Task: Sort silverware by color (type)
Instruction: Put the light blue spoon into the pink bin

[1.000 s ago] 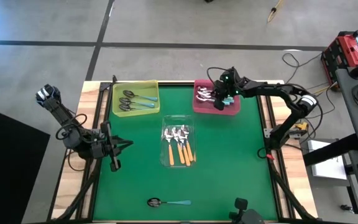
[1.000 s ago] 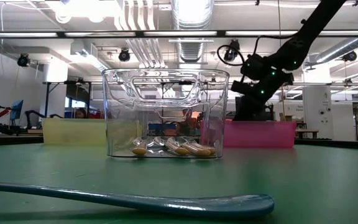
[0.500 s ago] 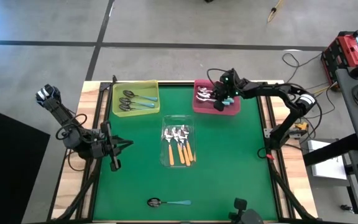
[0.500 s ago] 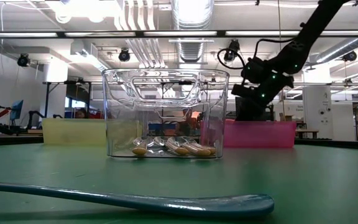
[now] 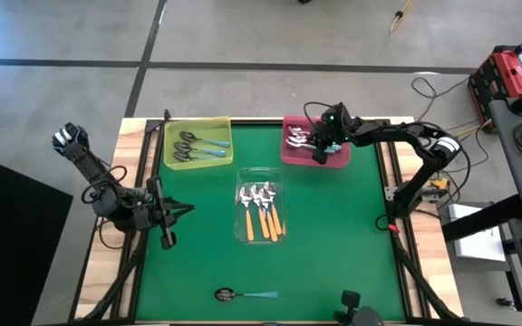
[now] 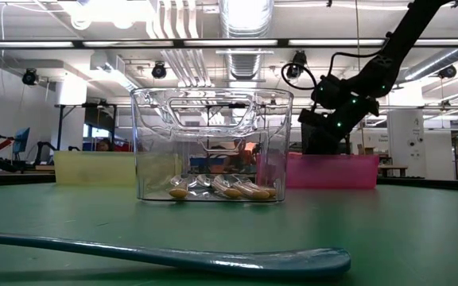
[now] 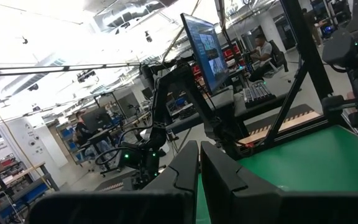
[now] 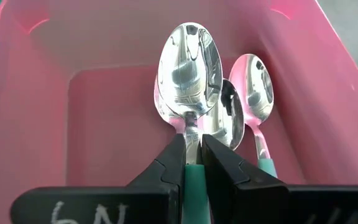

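My right gripper [image 5: 318, 149] is over the pink tray [image 5: 337, 161] at the table's far right, slanting down, shut on a teal-handled spoon with a shiny silver bowl [image 8: 190, 65]. Three like spoons [image 8: 257, 81] lie on the tray's floor beneath it. The yellow tray [image 5: 198, 158] holds teal-handled spoons with dark bowls [image 5: 188, 145]. Orange-handled spoons [image 5: 263, 217] lie in the clear tray [image 5: 240, 231]. One teal-handled spoon [image 5: 246, 295] lies flat on the mat near the front edge. My left gripper [image 5: 166, 219] waits shut at the table's left. My right gripper pinches the spoon between its two fingers [image 8: 166, 168] at the neck [image 8: 191, 127], where the silver stem meets the teal handle [image 8: 193, 186]. The fingers slant down from the table's right and lie along the spoon. The bowl juts out ahead of them over the spoons in the tray.
The green mat [image 5: 333, 254] lies bare between the coloured trays and the near edge but for the clear tray and the lone spoon. In the low view the lone spoon's teal handle [image 6: 173, 256] lies in the foreground before the clear tray [image 6: 211, 143]. Cables and equipment stand beyond the table's right edge.
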